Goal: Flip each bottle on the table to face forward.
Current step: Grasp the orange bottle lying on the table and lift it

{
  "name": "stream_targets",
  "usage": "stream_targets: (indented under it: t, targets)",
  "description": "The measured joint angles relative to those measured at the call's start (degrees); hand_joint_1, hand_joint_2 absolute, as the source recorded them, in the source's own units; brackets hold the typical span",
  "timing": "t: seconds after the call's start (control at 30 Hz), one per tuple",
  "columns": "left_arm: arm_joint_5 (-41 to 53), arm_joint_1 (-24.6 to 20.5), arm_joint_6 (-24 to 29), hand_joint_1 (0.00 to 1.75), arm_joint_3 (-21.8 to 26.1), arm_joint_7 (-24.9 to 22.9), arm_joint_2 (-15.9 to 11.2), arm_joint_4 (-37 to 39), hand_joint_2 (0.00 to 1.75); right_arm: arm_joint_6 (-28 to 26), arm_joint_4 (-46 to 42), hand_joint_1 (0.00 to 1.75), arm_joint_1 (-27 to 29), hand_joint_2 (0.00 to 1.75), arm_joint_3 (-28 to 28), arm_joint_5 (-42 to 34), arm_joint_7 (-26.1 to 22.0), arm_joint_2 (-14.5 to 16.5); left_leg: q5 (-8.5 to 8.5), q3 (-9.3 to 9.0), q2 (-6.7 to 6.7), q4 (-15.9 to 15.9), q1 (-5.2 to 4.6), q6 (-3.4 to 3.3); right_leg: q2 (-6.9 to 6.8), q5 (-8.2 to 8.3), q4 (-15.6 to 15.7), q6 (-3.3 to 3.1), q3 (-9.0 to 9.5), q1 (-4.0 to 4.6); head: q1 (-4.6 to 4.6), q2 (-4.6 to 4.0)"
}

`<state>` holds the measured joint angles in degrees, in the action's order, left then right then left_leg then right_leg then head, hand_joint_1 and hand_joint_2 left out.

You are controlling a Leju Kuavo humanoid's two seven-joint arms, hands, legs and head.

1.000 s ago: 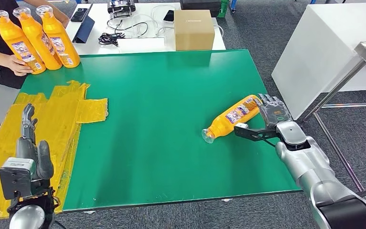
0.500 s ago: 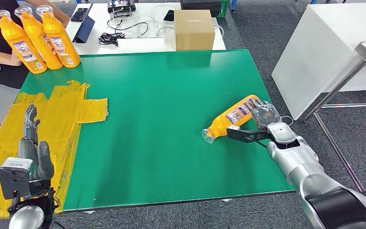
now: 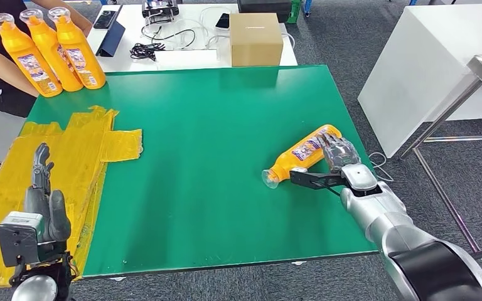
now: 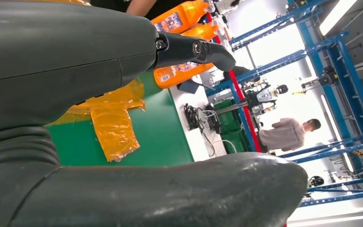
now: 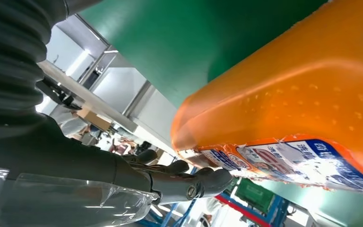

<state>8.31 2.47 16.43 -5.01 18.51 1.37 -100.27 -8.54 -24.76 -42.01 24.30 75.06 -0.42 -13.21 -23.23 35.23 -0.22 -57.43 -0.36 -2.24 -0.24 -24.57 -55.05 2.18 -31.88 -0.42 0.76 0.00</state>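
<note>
One orange bottle (image 3: 302, 155) is being kept lying on the green counter (image 3: 213, 125) nr its right edge, long axis diagonal, cap twd the robot's left. Its base end is beside the open right hand (image 3: 337, 155). Left hand (image 3: 41, 194) is being held open over yellow sheeting (image 3: 75, 150). 3 upright bottles (image 3: 50, 47) are being kept at the far-left corner.
</note>
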Motion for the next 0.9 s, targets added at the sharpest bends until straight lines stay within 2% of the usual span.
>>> stream_targets:
  t: [0.27,0.9]
  targets:
    - [0.0,0.6,-0.7,0.00,0.0,-0.7,-0.1,-0.5,0.00,-0.1,0.9,0.00,-1.1,1.75,0.6,0.6,-0.1,1.9,0.01,0.00,0.00,0.0,0.00,0.01,0.00,0.00,0.0,0.00,0.00,0.00,0.00,0.00]
    - [-0.6,-0.1,-2.5,0.00,-0.7,-1.4,-0.1,-0.5,0.00,1.2,1.5,0.00,-1.8,1.75,1.6,-0.4,-1.4,9.2,0.04,-0.01,0.02,0.0,0.03,0.05,0.01,0.00,0.0,-0.01,-0.02,0.01,0.00,0.00]
